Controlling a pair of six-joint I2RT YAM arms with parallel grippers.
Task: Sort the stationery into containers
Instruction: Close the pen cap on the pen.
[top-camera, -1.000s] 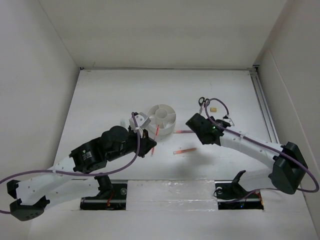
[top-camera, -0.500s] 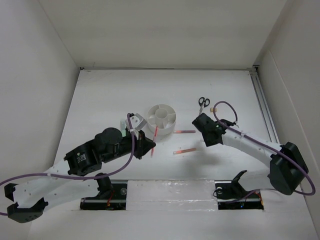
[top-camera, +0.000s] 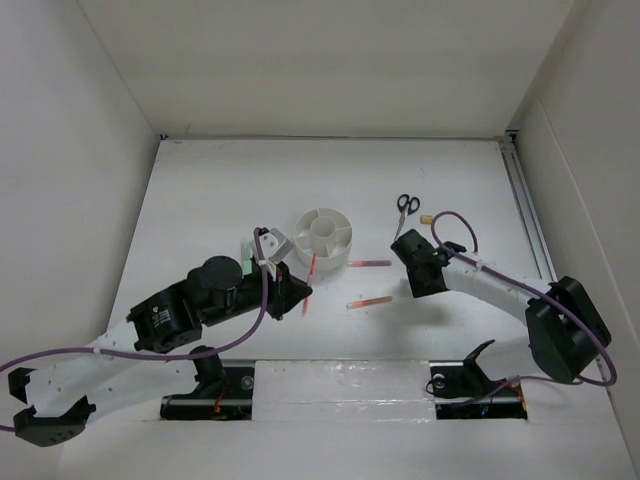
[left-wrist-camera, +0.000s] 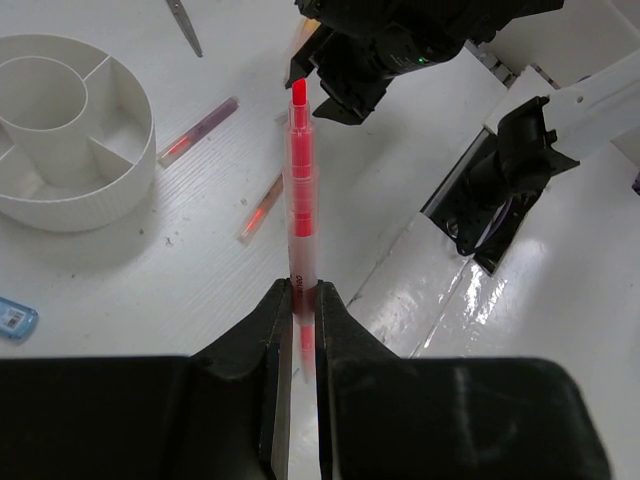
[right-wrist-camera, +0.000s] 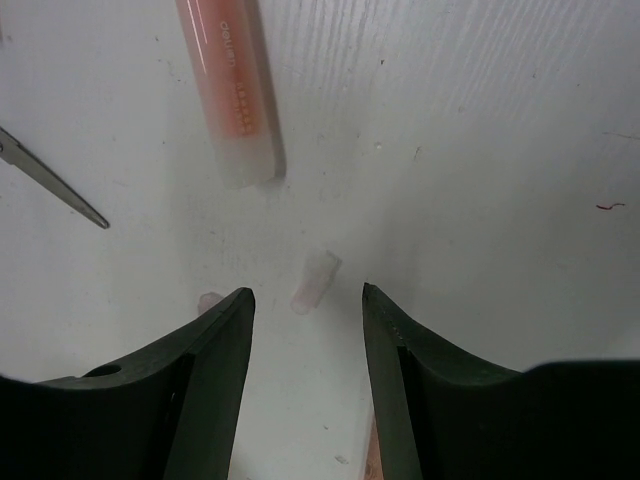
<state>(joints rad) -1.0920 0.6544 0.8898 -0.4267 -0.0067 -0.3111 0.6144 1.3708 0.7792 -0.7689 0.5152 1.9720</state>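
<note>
My left gripper (left-wrist-camera: 302, 298) is shut on the lower end of a red pen (left-wrist-camera: 300, 170). From above, the left gripper (top-camera: 302, 289) holds this pen (top-camera: 311, 272) tilted up just in front of the round white organizer (top-camera: 325, 235). Two more pink pens (top-camera: 370, 263) (top-camera: 367, 301) lie on the table to its right. My right gripper (top-camera: 401, 252) hovers low beside the farther pen, open. Between its fingers (right-wrist-camera: 307, 295) lies a small clear pink cap piece (right-wrist-camera: 316, 279), untouched. Black-handled scissors (top-camera: 406, 204) and a tan eraser (top-camera: 426, 217) lie behind it.
A small blue-green item (top-camera: 246, 247) lies left of the organizer, by my left arm. The end of a pink pen (right-wrist-camera: 231, 95) and a scissor blade (right-wrist-camera: 52, 181) lie ahead of the right fingers. White walls close in the table on three sides.
My right gripper has drifted a little right and toward the near edge. The left arm has pulled back slightly, with the red pen still held at about the same spot.
</note>
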